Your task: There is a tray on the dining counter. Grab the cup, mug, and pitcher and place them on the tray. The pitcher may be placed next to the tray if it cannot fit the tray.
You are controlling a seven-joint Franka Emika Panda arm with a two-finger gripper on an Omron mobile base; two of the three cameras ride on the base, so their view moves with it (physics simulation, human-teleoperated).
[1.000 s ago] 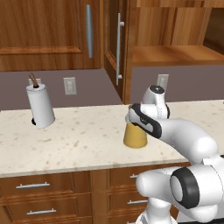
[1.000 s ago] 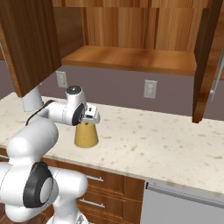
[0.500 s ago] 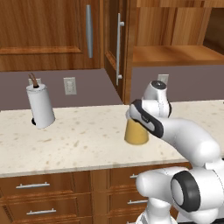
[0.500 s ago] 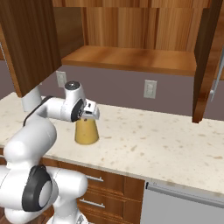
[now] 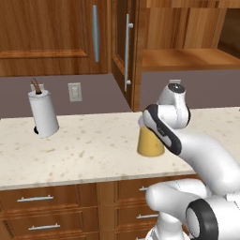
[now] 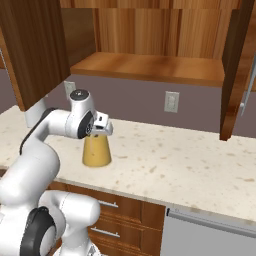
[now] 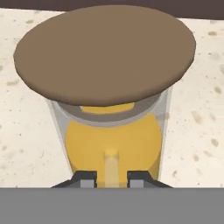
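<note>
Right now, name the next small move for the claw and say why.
Probably lift straight up a little: the claw looks closed on the pitcher, high up by the handle, and the pitcher rests on the wall counter, not the tray.

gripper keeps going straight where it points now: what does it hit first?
The pitcher. The gripper points right at its glass body under the brown lid, fingertips already at the glass. Whether they touch it, I cannot tell.
</note>
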